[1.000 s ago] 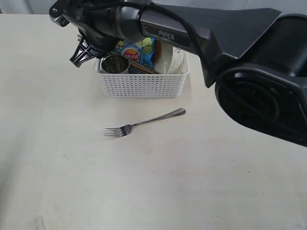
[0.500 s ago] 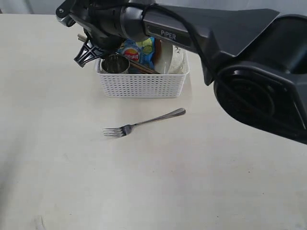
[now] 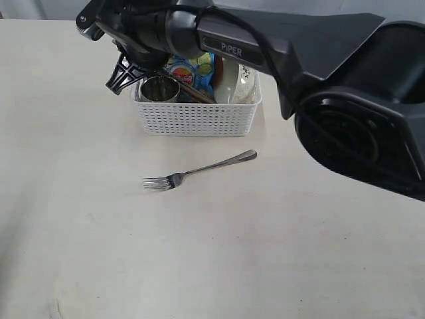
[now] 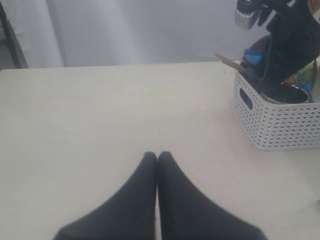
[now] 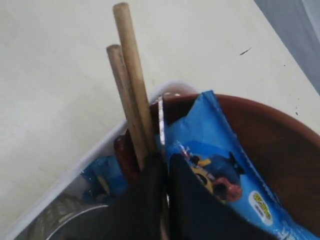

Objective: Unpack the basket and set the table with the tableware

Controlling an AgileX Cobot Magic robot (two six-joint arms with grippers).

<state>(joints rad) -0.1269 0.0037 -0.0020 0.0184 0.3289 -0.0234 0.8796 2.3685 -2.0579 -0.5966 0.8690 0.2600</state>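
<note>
Jaws pressed flat together, the left gripper [image 4: 157, 156] hangs low over the table [image 4: 100, 110], well to the left of the basket [image 3: 196, 118], with nothing between its fingers. At the basket's left end the right gripper [image 5: 164, 161] reaches down into the load, its dark arm [image 3: 279, 40] stretching across above the basket from the right. Its claw is closed, and the wrist camera shows the thin steel edge of the knife [image 5: 161, 120] running down between the two fingers, so the grip appears to be on that blade. In the basket's left front corner stands the steel cup [image 3: 158, 88], upright. Just beside the gripper the wooden chopsticks [image 5: 129, 75] lean together and stick out over the basket's rim. Toward the middle of the basket the blue chip bag [image 5: 220, 165] stands on edge against the reddish-brown plate [image 5: 280, 145] behind it. The off-white bowl [image 3: 229, 80] fills the basket's right end, tilted on its side. In front of the basket, apart from it, the fork [image 3: 199, 169] lies flat on the table, tines toward the basket's left end and handle toward its right.
</note>
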